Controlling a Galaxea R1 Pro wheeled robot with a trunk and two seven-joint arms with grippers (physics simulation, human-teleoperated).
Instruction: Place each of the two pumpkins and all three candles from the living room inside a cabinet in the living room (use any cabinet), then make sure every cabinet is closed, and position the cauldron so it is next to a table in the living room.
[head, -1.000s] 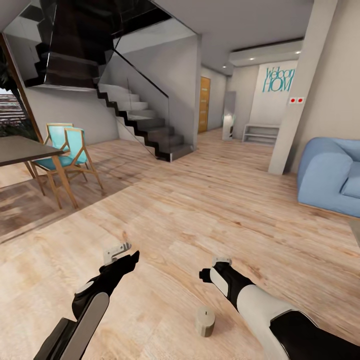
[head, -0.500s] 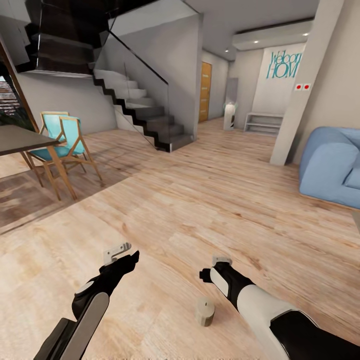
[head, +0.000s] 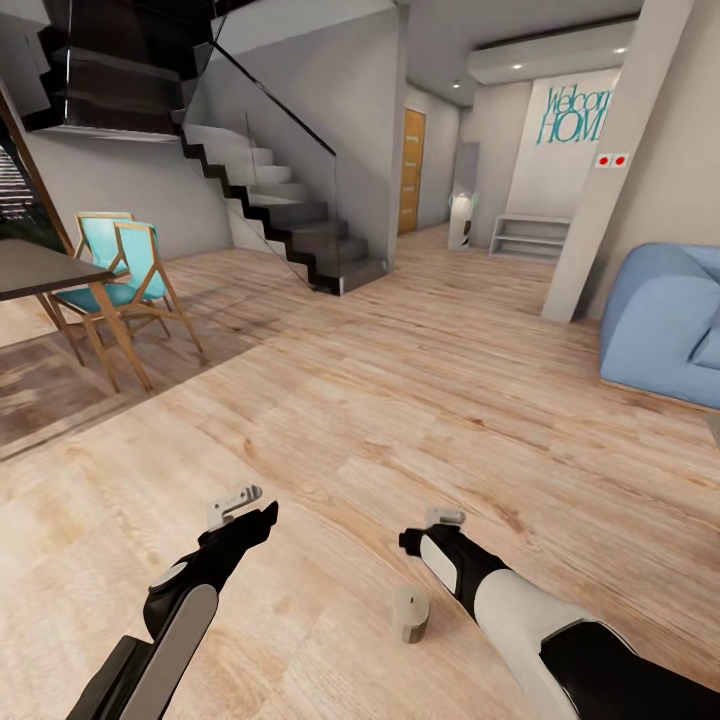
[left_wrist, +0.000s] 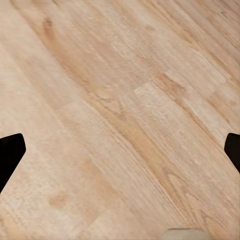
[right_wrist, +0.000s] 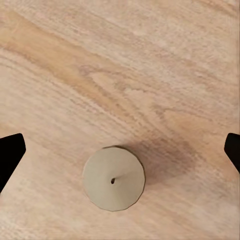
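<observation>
stubby beige-grey candle (right_wrist: 114, 178) upright on pale wood plank floor (head: 400, 400), right under the right tool (head: 443, 518), fingers spread wide, not touching it

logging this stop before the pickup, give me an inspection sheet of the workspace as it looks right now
surface: light wood plank floor, bare around the arms.
job's things: one candle standing upright on the floor, wick up, seen from above under the right wrist camera; it stands beside the right forearm, not held.
clutter: nothing seen.
grippers: left gripper and right gripper both open, holding nothing, above the floor.
cables: nothing seen.
surroundings: dark dining table with teal chairs on the left, staircase behind, blue sofa on the right.
</observation>
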